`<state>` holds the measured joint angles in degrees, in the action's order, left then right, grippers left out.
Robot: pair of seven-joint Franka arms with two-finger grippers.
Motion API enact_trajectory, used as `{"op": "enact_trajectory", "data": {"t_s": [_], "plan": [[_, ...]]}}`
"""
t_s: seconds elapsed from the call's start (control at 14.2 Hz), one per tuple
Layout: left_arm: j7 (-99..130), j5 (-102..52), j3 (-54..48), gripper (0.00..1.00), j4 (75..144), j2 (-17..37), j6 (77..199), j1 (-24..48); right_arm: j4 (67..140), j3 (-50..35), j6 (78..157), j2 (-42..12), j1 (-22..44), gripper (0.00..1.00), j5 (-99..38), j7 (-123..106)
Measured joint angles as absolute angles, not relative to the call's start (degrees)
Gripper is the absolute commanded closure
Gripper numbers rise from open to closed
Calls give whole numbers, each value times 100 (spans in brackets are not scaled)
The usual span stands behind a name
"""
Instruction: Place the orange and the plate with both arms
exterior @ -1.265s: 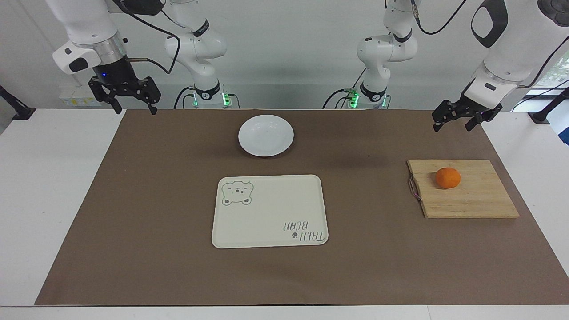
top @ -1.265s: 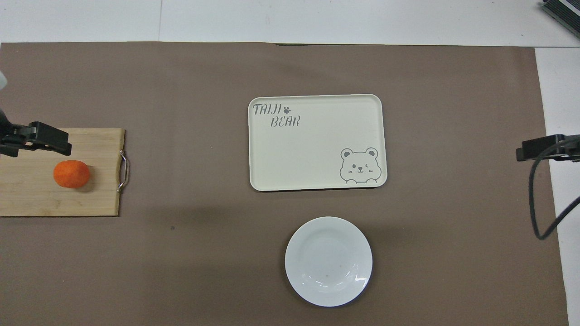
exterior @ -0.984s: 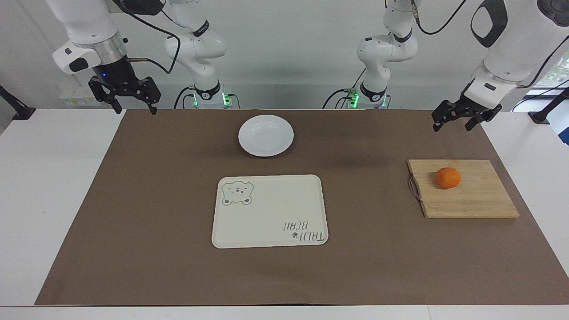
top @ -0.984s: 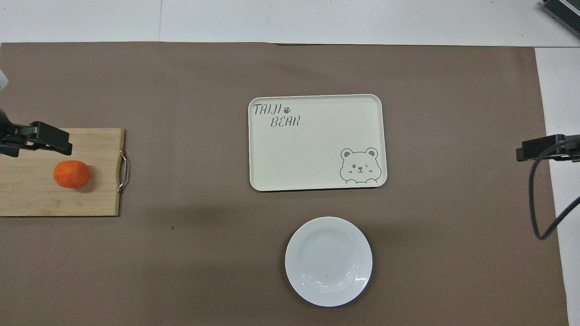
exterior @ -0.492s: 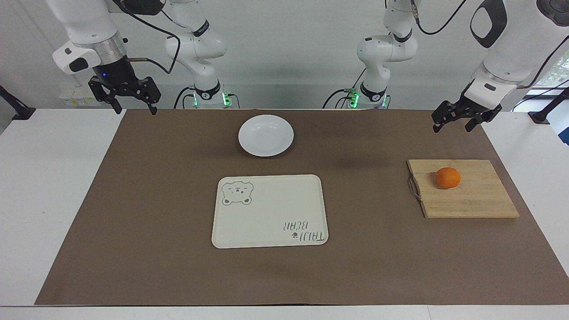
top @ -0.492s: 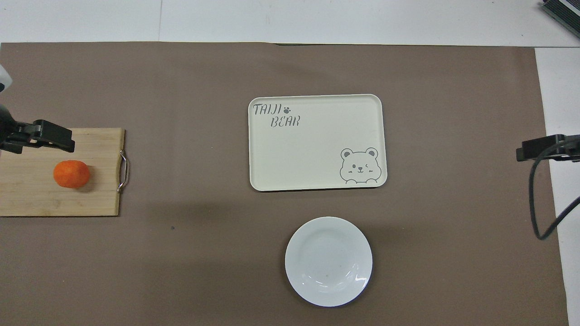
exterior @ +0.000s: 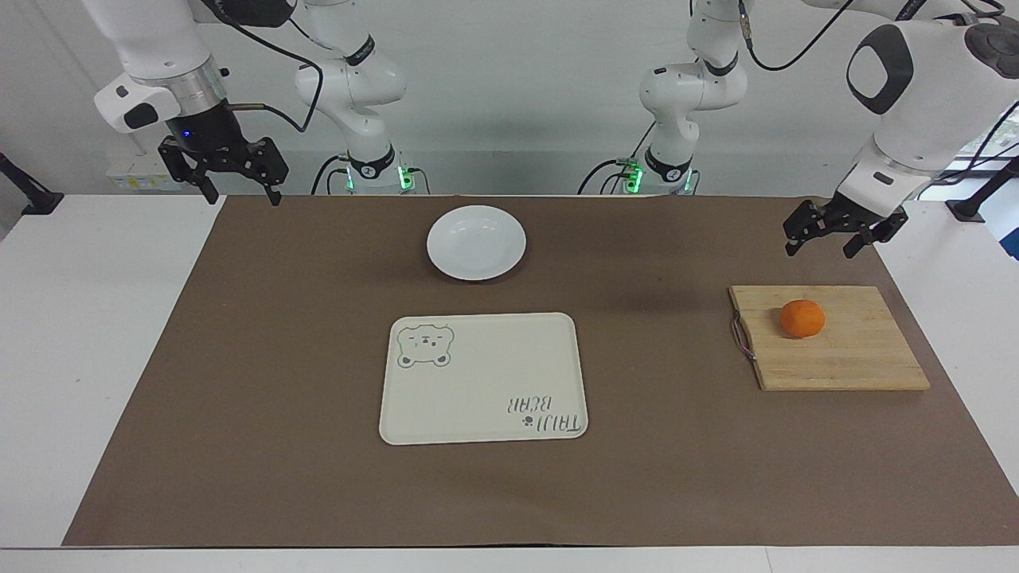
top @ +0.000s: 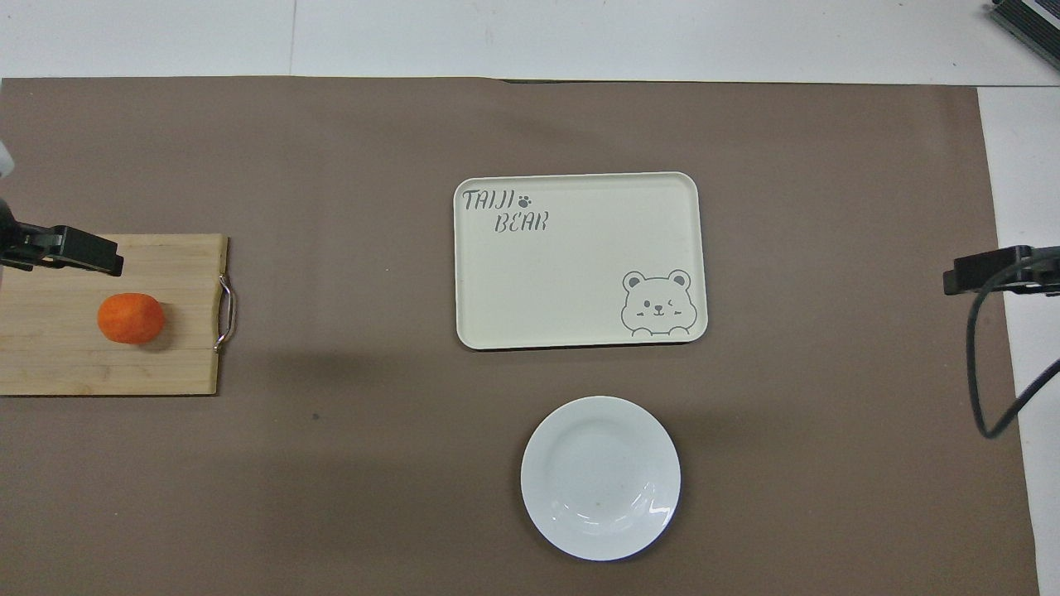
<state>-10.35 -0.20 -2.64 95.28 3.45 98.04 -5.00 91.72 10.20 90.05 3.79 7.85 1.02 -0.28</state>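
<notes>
The orange (exterior: 802,317) (top: 130,318) rests on a wooden cutting board (exterior: 844,358) (top: 99,368) toward the left arm's end of the table. My left gripper (exterior: 820,248) hangs open in the air by that board, apart from the orange; one of its fingers (top: 83,251) shows in the overhead view. The white plate (exterior: 476,242) (top: 600,478) lies empty on the brown mat, near the robots at mid-table. My right gripper (exterior: 239,195) (top: 985,271) waits open and empty, high over the middle of the mat's edge at the right arm's end.
A cream rectangular tray (exterior: 483,398) (top: 580,248) with a bear drawing lies empty mid-table, farther from the robots than the plate. The board has a metal handle (exterior: 742,338) on its side toward the tray. A brown mat (exterior: 279,358) covers the table.
My left gripper has come lower toward the cutting board. The right arm, orange, plate and tray have not moved.
</notes>
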Motion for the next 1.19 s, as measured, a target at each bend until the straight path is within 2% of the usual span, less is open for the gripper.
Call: {"op": "enact_trajectory", "data": {"t_s": [0.28,0.77,1.19], "plan": [[-1334,-20,-253,0,9719,511,10173,-752,9171,1020,9005,379,785,0,102,-28],[-1700,-20,-246,0,9925,1200,10951,-1279,9171,1020,9005,379,785,0,102,-28],[-1588,-28,-244,0,10718,1299,11672,-1332,9171,1020,9005,379,785,0,102,-28]]}}
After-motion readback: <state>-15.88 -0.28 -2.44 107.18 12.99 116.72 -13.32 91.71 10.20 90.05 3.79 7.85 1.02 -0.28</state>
